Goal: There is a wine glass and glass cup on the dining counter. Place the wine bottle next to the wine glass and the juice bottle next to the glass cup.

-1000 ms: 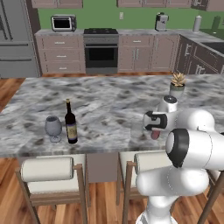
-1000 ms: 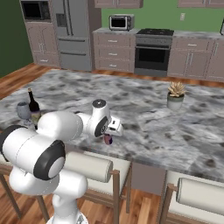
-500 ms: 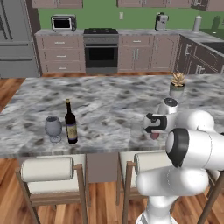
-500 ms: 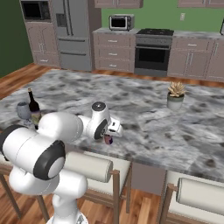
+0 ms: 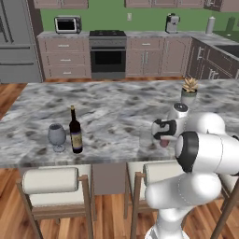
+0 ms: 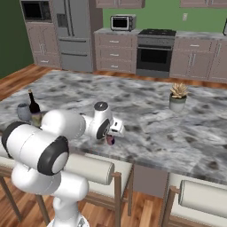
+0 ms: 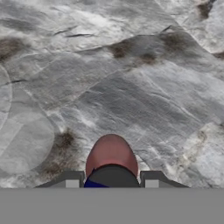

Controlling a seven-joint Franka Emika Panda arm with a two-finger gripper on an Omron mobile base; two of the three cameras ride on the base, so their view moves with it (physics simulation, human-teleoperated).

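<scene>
Juice bottle [image 7: 111, 158] is held clamped by the cap between the jaws, low over the marbled kitchen island [image 5: 116, 102], just beside the glass cup [image 7: 19, 135], where it is meant to be set.

Green wall [image 5: 140, 11] — wooden floor [image 5: 112, 219]

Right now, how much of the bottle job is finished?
Done: the tall dark wine bottle stands beside the clear stemmed wine glass. In hand: the tool is shut on the small reddish juice bottle. Left: setting it down beside the clear straight tumbler.
</scene>
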